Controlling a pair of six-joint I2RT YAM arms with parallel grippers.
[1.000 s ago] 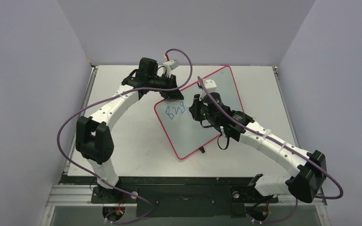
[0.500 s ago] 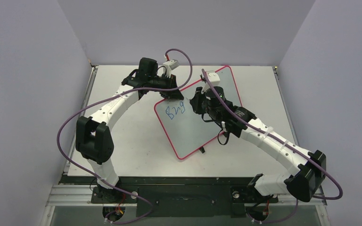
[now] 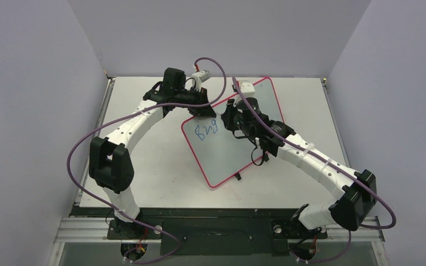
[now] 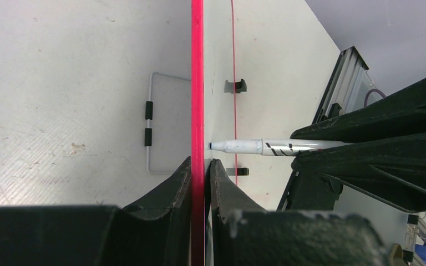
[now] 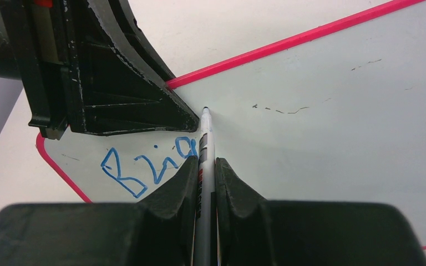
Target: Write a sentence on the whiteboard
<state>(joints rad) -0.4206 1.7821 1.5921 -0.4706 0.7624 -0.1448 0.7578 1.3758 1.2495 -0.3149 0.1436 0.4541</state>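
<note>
Our left gripper (image 4: 201, 166) pinches the rounded, red-rimmed white whiteboard (image 3: 227, 160) by its far rim — light, stiff, likely slippery. It sits midway across the grey table (image 3: 144, 166); our right gripper (image 5: 203, 163) clamps a slim white marker (image 5: 206, 136) — tip beside the blue handwritten word (image 3: 206, 132).

My left arm (image 3: 136, 123) and right arm (image 3: 317, 165) — white curved shells, rows of small dark screw dots along links. Elbow joints (image 3: 110, 164) blocky, matte black; wrist housings black too. Purple cable (image 3: 76, 145) loops loose outside each arm, down to base. Left pincer (image 4: 199, 169), right pincer (image 5: 205, 162) — black tapered fingers, grainy finish, left's edges scuffed pale.
</note>
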